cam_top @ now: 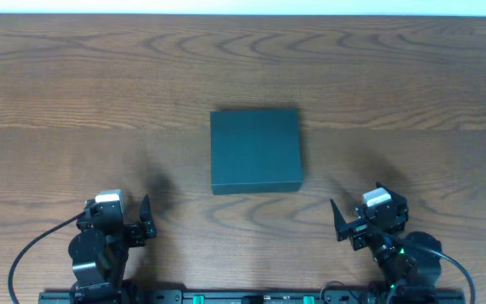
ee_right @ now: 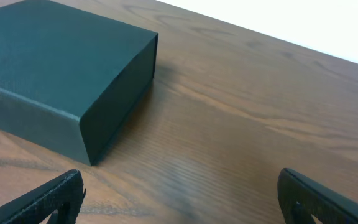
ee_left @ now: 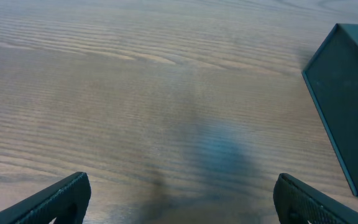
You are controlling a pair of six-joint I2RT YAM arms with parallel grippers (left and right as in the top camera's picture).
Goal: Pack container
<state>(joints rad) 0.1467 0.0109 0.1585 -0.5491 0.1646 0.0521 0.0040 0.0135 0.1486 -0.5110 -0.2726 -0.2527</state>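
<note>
Left tool and right tool both gape wide at the worktop's near edge. Box sits shut mid-worktop between them, bit closer to the right one imo.

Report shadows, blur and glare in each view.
Overhead: even light, faint soft shadows on the table either side of the box. Left wrist: wood grain soft, a dark bluish smudge mid-frame. Right wrist: box sharp, strip beyond the table blown out white.
</note>
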